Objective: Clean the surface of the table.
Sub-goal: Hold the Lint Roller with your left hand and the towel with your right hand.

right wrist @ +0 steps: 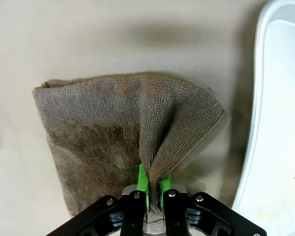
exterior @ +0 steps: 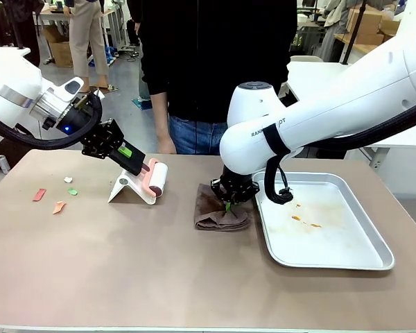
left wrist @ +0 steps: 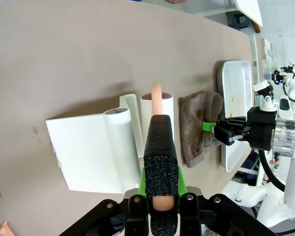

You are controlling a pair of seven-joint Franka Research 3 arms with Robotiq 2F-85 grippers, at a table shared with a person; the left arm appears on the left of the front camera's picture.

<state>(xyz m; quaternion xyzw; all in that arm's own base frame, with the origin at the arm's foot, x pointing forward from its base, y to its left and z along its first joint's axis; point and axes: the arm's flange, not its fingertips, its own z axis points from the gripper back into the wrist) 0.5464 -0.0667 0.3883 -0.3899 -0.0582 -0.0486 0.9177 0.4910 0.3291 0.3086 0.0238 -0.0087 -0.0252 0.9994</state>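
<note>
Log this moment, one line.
left gripper: shut on pink-handled white lint roller | right gripper: shut on brown terry cloth | brownish-tan table: coloured scraps present

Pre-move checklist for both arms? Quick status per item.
1. Left gripper shut on the roller handle: ok.
2. Roller clear of its white stand: not ok, it sits right against the stand.
3. Right gripper shut on the cloth: ok, it pinches a raised fold.
4. Cloth on the table, outside the tray: ok, it lies just beside the tray's rim.
5. Table clean: not ok, paper scraps lie near the left end.
6. Roller sheet sticky: cannot tell.
</note>
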